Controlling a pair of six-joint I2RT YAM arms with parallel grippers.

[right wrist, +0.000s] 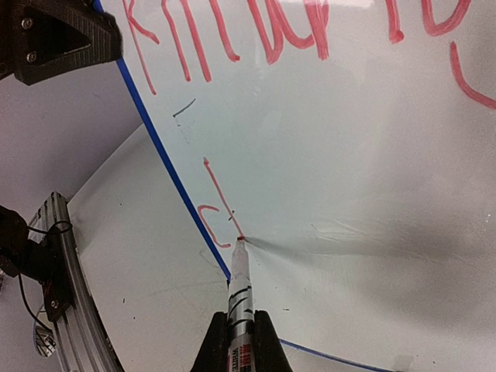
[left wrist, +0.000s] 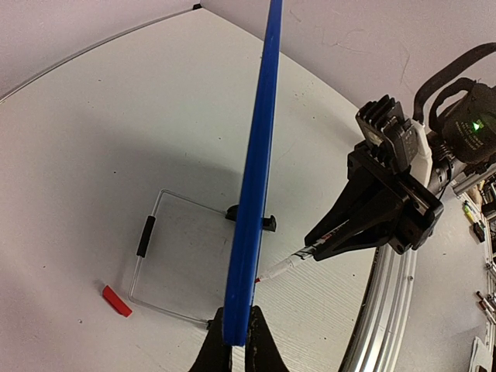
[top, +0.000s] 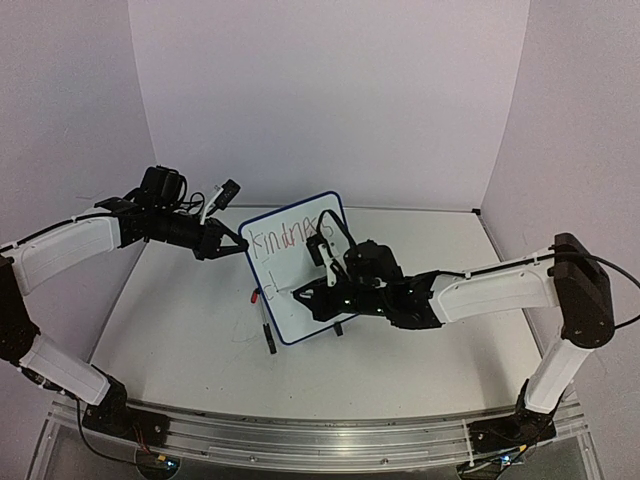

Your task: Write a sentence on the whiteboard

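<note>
The whiteboard [top: 300, 290] stands tilted at mid-table, its blue frame edge-on in the left wrist view [left wrist: 256, 194]. My left gripper [top: 238, 245] [left wrist: 239, 341] is shut on the board's left edge. My right gripper [top: 305, 293] [right wrist: 240, 341] is shut on a white marker [right wrist: 239, 287] [left wrist: 291, 266], whose red tip touches the board's face. The sentence [top: 290, 235] so reads "kindness" in red across the top [right wrist: 232, 39]. Below it a second line begins with a "c" [right wrist: 209, 225] and a long stroke ending at the marker tip.
A red marker cap [left wrist: 116, 301] [top: 255, 296] lies on the table behind the board, beside a clear wire stand [left wrist: 147, 232]. The board's black foot [top: 268, 337] rests on the table. A metal rail [top: 300, 440] runs along the near edge. Walls close in on three sides.
</note>
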